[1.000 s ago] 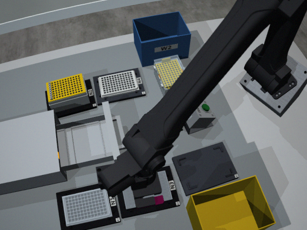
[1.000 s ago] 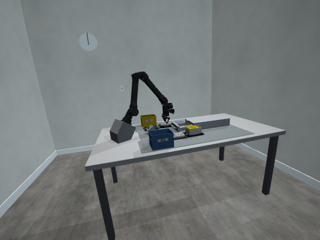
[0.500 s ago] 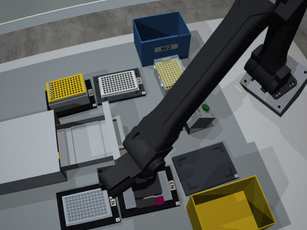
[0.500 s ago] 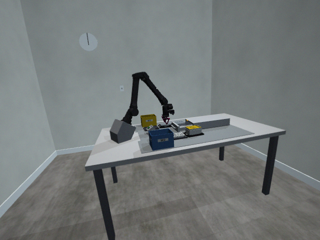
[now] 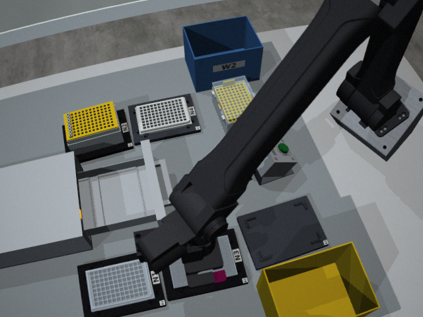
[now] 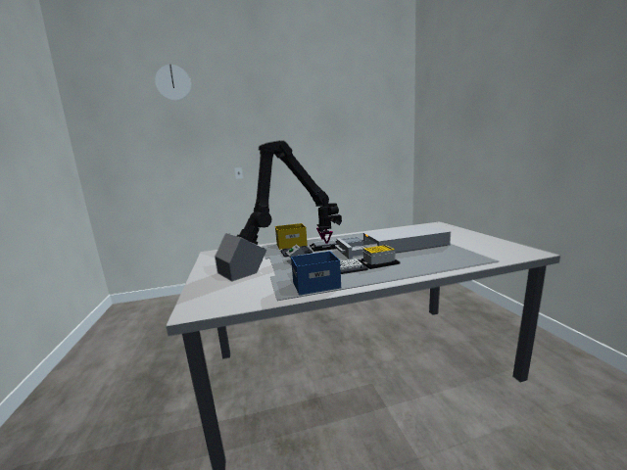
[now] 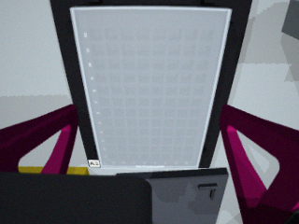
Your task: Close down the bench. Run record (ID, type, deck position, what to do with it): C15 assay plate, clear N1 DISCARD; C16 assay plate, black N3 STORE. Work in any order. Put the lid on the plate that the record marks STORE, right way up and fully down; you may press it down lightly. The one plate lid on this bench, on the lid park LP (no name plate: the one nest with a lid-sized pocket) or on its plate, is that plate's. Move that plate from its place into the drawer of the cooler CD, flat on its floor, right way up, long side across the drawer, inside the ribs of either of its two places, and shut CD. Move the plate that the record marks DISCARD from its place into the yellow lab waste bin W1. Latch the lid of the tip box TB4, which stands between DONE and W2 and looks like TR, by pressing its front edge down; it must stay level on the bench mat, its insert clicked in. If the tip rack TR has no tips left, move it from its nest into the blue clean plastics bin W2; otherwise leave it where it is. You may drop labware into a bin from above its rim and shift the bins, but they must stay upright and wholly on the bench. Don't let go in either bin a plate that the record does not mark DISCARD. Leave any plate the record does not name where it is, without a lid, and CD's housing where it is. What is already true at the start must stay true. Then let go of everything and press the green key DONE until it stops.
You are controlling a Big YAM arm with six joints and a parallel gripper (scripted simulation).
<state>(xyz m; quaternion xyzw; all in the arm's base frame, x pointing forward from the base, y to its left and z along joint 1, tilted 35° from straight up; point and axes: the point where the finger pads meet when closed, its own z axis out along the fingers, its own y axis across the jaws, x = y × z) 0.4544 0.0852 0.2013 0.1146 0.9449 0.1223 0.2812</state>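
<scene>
The black assay plate with its translucent lid on top (image 5: 227,256) sits in nest N3; it also shows in the wrist view (image 7: 151,89). My gripper (image 5: 205,273) is low over it and open. Its magenta fingers stand on either side of the plate's long sides, apart from it. The clear assay plate (image 5: 118,284) lies in nest N1 to the left. The lid park (image 5: 281,232) is bare. The cooler drawer (image 5: 119,196) stands open. The tip box TB4 (image 5: 232,98) is in front of the blue bin W2 (image 5: 222,51), partly hidden by my arm.
The yellow bin W1 (image 5: 319,282) stands at the front right. The tip rack TR (image 5: 92,123) in N2 shows a line of tips along its left edge. Another plate (image 5: 163,115) lies in N4. The green key DONE (image 5: 283,147) is beside my arm.
</scene>
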